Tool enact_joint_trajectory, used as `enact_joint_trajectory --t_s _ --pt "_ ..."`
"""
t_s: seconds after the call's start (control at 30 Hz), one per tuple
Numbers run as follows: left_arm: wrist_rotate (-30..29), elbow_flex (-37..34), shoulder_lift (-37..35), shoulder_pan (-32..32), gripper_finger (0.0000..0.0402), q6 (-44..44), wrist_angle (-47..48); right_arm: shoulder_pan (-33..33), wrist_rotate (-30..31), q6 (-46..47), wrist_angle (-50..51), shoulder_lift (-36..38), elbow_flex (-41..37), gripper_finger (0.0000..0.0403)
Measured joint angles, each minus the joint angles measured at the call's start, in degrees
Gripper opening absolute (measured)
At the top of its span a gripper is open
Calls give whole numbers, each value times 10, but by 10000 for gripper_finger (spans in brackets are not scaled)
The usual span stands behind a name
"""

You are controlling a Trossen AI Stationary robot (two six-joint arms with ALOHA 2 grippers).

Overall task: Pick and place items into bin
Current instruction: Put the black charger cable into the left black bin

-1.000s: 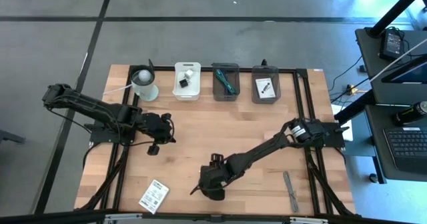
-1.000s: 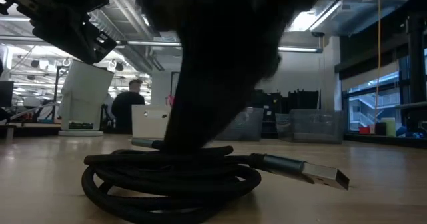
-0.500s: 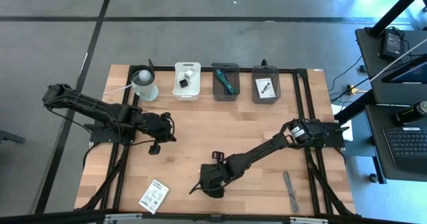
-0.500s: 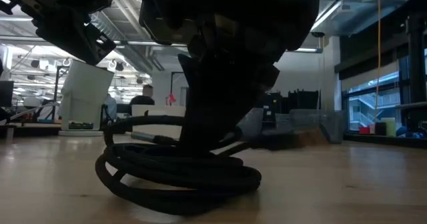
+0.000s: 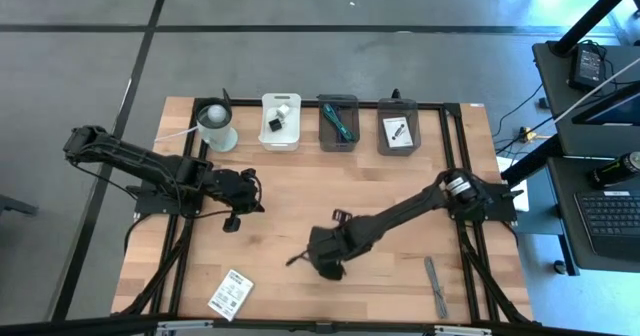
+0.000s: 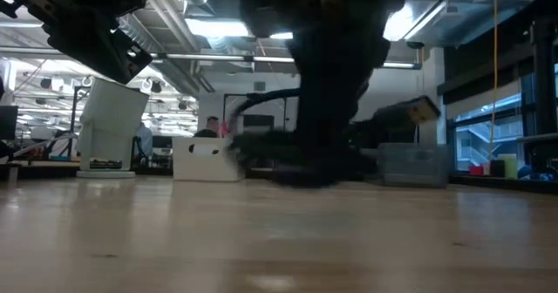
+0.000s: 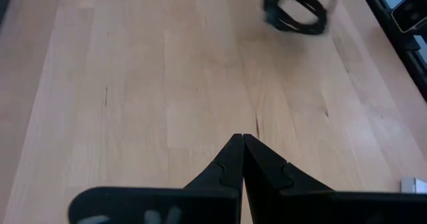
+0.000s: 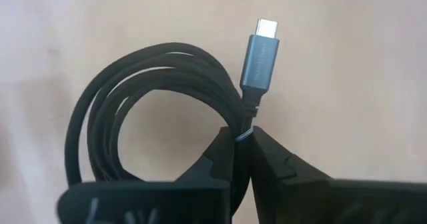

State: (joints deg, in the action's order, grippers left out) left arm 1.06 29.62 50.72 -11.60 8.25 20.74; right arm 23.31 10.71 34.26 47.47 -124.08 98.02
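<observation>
Lifting off the desk since a moment ago, the black coiled cable [image 8: 133, 111] hangs pinched in the right gripper [image 8: 243, 147], ready for a bin [image 5: 337, 122] at the far edge.

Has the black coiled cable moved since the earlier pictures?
Yes. The black coiled cable, pinched by the right gripper, has left the table and gone toward the bins, away from the white card. The left gripper waits shut.

Both arms [image 5: 150, 171] matte black, slim jointed links; right arm [image 5: 405, 214] silver ring at elbow; fingers [image 7: 223, 167] black, wedge-shaped, notched.
</observation>
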Motion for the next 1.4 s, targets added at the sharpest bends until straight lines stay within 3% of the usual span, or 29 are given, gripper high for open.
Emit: enact_joint_trajectory --t_s 0.23,0.4,0.67,0.87,1.13,1.4 --pt "0 0 0 0 2 0 1 -16 87 -8 102 79 -4 22" --pt "0 0 0 0 2 0 1 -45 135 -14 106 174 -84 22" --pt "-24 0 0 0 2 1 -9 -141 128 -88 -136 374 -312 22" --pt "-78 0 0 0 2 16 -47 -288 29 -229 -284 457 -368 22" --pt "-161 0 0 1 2 52 -73 -488 -146 -366 -279 404 -276 22" --pt "-191 0 0 1 2 108 -73 -564 -192 -435 -158 242 -139 21"
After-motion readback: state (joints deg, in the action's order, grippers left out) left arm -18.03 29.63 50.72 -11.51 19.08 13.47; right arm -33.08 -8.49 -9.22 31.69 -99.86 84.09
